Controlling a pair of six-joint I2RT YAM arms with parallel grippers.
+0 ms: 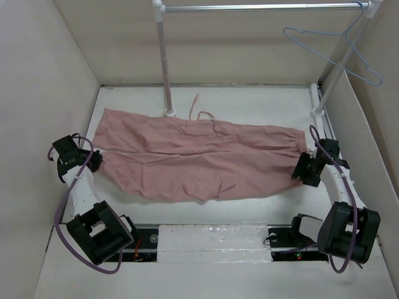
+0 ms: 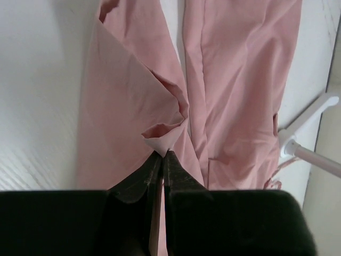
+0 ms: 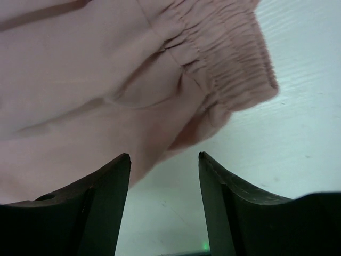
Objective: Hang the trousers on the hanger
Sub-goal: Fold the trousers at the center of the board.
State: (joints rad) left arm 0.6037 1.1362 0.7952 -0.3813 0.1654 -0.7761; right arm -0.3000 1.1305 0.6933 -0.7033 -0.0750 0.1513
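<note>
Closest to you, filling the bottom of the left wrist view, the left end effector has its dark fingers pressed together on a small peak of pink cloth. It is pinching the leg end of the trousers, probably to give you one anchored corner to lift from. From there the trousers lie flat across the white desk, legs to the left and side by side, with a thin strip of desk showing between them in the wrist view. Being spread out this way keeps both ends within reach of an arm. Behind the middle of the garment, the near post of the white and metal rail stands on the desk just beside the far edge of the cloth, and the drawstring trails loose near it. Further right, the gathered waistband ends just ahead of the right end effector. Its fingers are spread and hold nothing, with bare desk between them, so I judge it is lined up to take that end next. At the far right, the hanger hangs by its hook from the rail, tilted, raised and well apart from the trousers. Expect the soft cloth to sag between two grips, and watch the post when you lift.
</note>
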